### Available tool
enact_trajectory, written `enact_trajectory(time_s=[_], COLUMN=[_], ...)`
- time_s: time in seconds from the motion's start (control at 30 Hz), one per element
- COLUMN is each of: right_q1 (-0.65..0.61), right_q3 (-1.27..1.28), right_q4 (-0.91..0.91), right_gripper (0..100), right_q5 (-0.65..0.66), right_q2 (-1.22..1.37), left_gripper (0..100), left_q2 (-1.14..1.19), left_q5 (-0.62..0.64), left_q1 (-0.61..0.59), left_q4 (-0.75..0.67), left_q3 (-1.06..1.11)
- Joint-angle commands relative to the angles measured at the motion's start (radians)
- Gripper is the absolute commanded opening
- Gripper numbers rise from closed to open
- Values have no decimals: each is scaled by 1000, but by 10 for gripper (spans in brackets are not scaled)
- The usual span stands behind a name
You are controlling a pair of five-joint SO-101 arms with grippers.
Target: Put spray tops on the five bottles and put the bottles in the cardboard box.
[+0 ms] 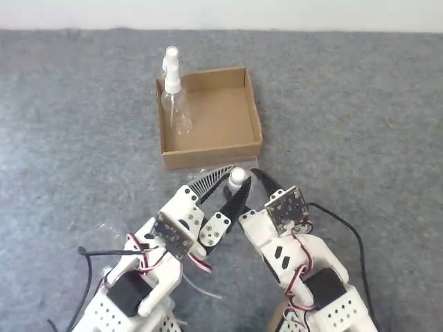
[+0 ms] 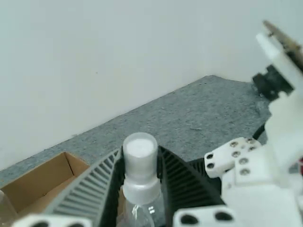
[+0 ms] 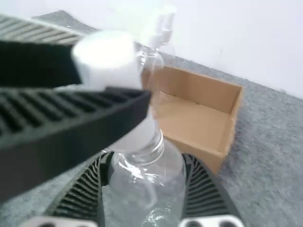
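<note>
Bottle in hand (image 3: 142, 189): clear, upright, its body between the two fingers of the right pincer (image 3: 147, 158), which is clamped on it; it is held off the worktop (image 1: 360, 104), just short of the box

Spray top (image 2: 139, 163): white, sitting on this bottle's neck; the left pincer (image 2: 139, 151) is closed round it, one ribbed finger on each side, directly above the right pincer

Step, as I judge it: the top is being seated or twisted home; whether it is fully tight I cannot tell

Cardboard box (image 1: 211, 153): just beyond both pincers, open side up

Boxed bottle (image 1: 178, 111): topped already, standing in the box's far corner, well beyond the left pincer; a second spray head seems to show beside it, but the count is unclear

Left to do: box this bottle; top and box the others
</note>
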Motion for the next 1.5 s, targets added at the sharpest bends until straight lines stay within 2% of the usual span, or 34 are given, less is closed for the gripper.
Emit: enact_trajectory(time_s=[0.0,0.2,0.57,0.77,1.23,1.4,1.47], right_q1=[67,67,65,16,27,56,79], right_q3=[-31,-29,-29,-26,-31,-28,-26], right_q4=[1,2,2,2,-5,-4,-7], right_gripper=[16,13,13,13,13,13,13], right_q5=[0,2,9,126,126,126,124], right_q2=[-24,-24,-24,-24,-25,-25,-25], left_gripper=[66,100,99,98,101,146,162], left_q2=[-14,-14,-14,-14,-14,-14,-14], left_q5=[-44,-44,-44,-44,-44,-38,18], left_q1=[15,15,14,15,15,17,12], left_q4=[-32,-31,-31,-31,-28,167,229], left_q3=[10,10,5,5,4,-130,-183])
